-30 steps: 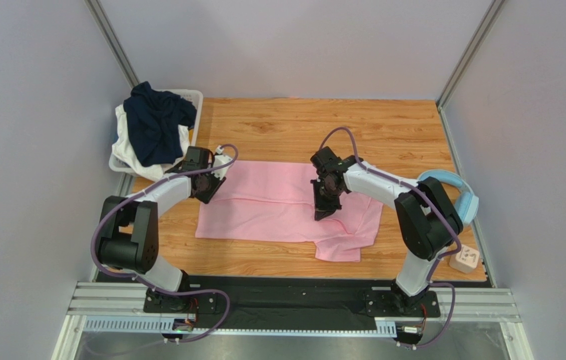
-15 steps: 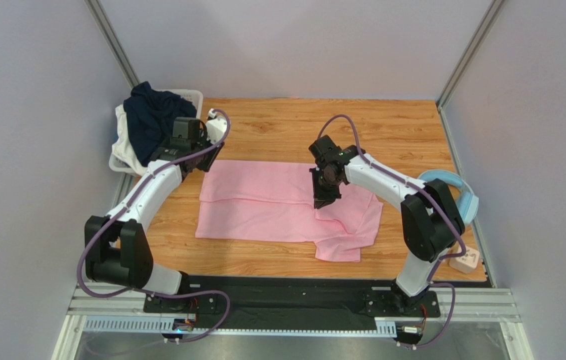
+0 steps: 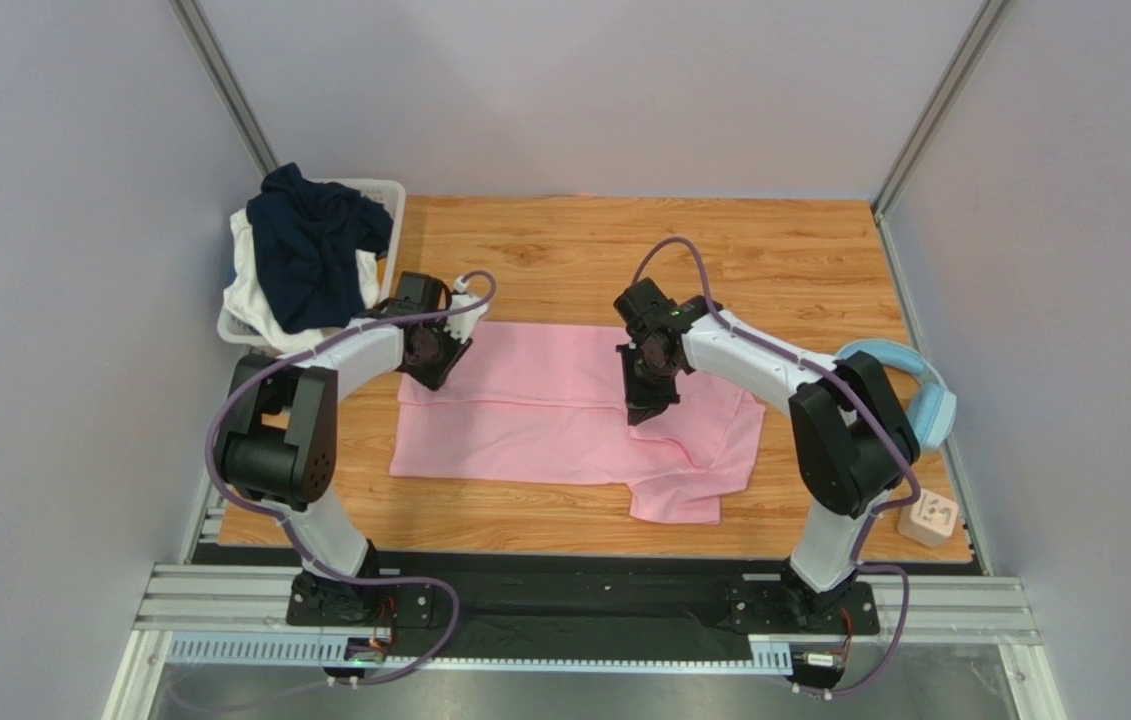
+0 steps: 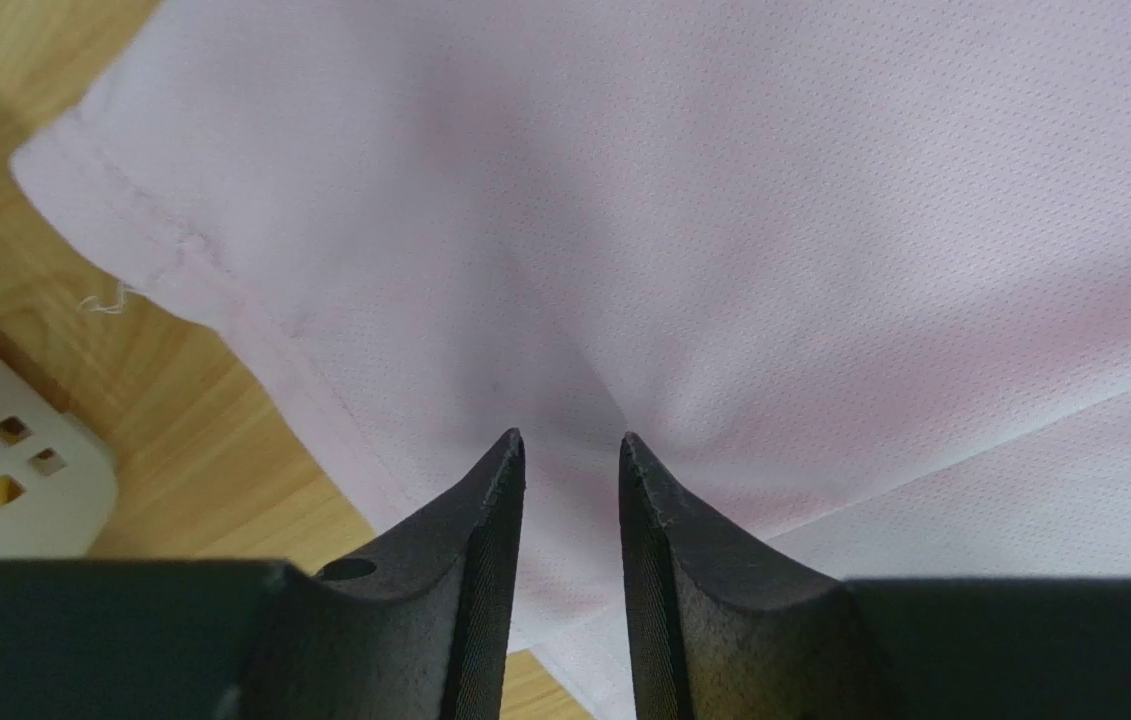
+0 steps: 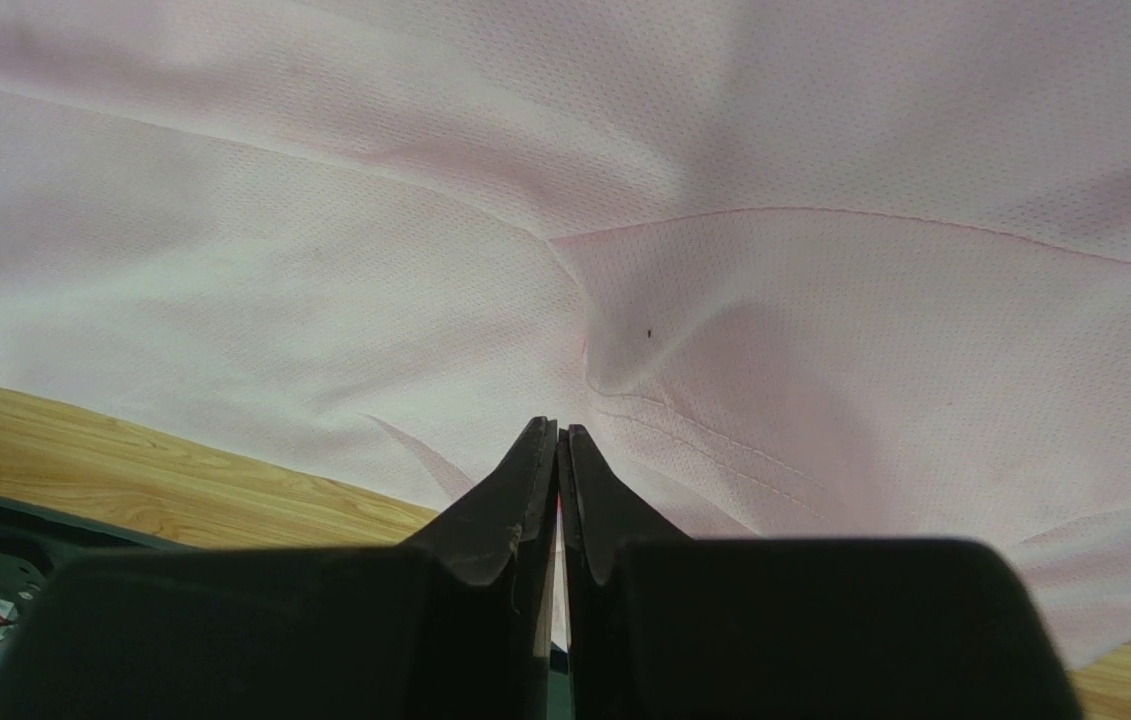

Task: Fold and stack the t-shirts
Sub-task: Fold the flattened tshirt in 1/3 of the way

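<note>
Returning from its swing out over the basket (image 3: 388,192) half a second ago, the left hand (image 4: 571,440) is back down on the corner of the pink shirt (image 3: 541,420) that lies nearest the basket. Its fingers stand a narrow gap apart, with the hemmed corner of cloth beneath them and nothing yet gripped. The right hand (image 5: 556,428) has crept only slightly and stays on the half of the pink shirt farther from the basket. Its fingers are pressed together, and the creases running toward their tips suggest a pinch of pink cloth between them, though the contact itself is hidden. The pink shirt lies spread on the surface (image 3: 767,255) just beside the basket, its outline almost unchanged over the last second, with one sleeve doubled over at the end away from the basket. The navy shirt (image 3: 313,240) remains heaped in the basket, untouched. Judgement: the left arm's excursion achieved nothing visible; both hands are now placed for a paired fold, which awaits closure of the left hand on the corner. Stacking has not begun.
</note>
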